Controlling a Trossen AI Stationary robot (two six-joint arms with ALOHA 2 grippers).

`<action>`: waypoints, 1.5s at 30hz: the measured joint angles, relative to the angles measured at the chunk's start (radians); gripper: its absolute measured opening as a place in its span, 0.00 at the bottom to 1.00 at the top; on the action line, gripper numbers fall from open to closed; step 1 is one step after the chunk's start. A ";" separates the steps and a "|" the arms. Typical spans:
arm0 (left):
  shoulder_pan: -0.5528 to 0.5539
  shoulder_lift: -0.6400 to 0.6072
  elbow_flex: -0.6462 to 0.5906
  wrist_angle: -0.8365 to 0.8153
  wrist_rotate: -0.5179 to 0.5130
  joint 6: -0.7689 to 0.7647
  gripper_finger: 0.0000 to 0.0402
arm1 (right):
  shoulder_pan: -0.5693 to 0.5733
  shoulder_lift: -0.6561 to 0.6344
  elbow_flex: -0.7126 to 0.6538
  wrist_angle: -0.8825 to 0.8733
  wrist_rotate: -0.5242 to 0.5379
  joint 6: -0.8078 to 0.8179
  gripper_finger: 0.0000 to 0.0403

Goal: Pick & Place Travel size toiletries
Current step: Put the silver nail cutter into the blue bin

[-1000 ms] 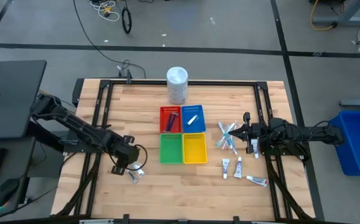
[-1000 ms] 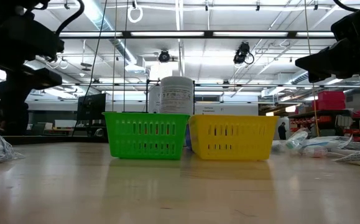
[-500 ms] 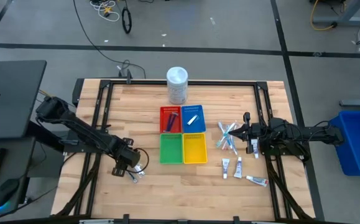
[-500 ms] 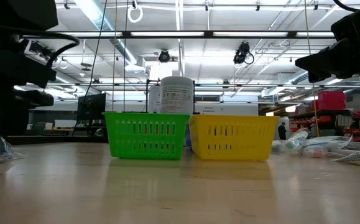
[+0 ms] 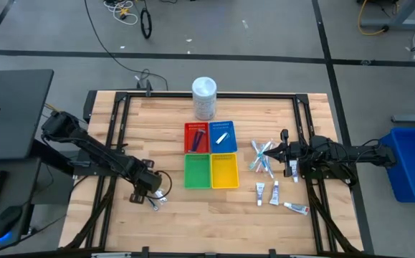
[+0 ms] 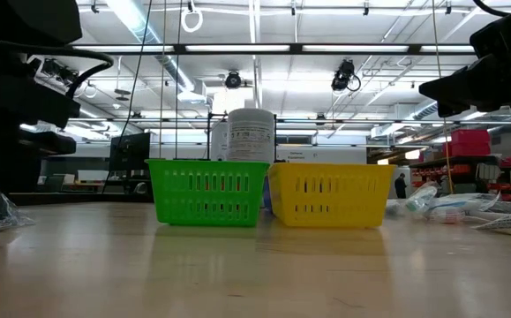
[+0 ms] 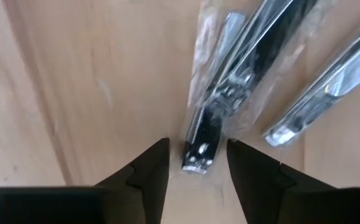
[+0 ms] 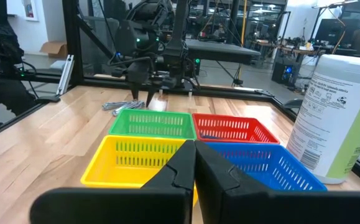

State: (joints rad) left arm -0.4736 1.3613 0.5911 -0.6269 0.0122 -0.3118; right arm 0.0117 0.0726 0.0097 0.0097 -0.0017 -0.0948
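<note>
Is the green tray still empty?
Empty. From above, the green tray shows only its bare green floor; the left gripper is beside it, over the wrapped sachets.

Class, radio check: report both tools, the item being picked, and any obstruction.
Left tool open, astride wrapped dark stick on table. Right tool shut, waiting near toothbrushes. Second wrapped stick lies alongside, apart; nothing blocking.

Left tool (image 7: 197, 163) parted, right tool (image 8: 194, 163) closed.

- Four trays (image 5: 211, 154) sit in a square block at the table's (image 5: 171, 115) centre.
- The tub (image 5: 204, 98) stands at 12 o'clock from them.
- Sticks and tubes (image 5: 268, 172) lie at 3 to 4 o'clock.
- Sachets (image 5: 157, 199) lie at 8 o'clock.
</note>
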 joint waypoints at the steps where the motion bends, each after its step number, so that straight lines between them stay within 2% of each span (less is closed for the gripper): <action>1: 0.000 0.000 0.000 0.003 0.004 0.005 0.40 | 0.000 0.000 0.000 0.000 0.000 0.000 0.03; 17: 0.000 0.000 0.001 -0.001 0.034 0.031 0.16 | 0.000 0.000 0.000 0.000 0.000 0.000 0.03; 45: 0.004 0.000 0.009 -0.020 0.059 0.027 0.17 | 0.000 0.000 0.000 0.000 0.000 0.000 0.03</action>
State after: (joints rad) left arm -0.4699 1.3613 0.5999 -0.6467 0.0708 -0.2850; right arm 0.0119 0.0723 0.0097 0.0093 -0.0017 -0.0948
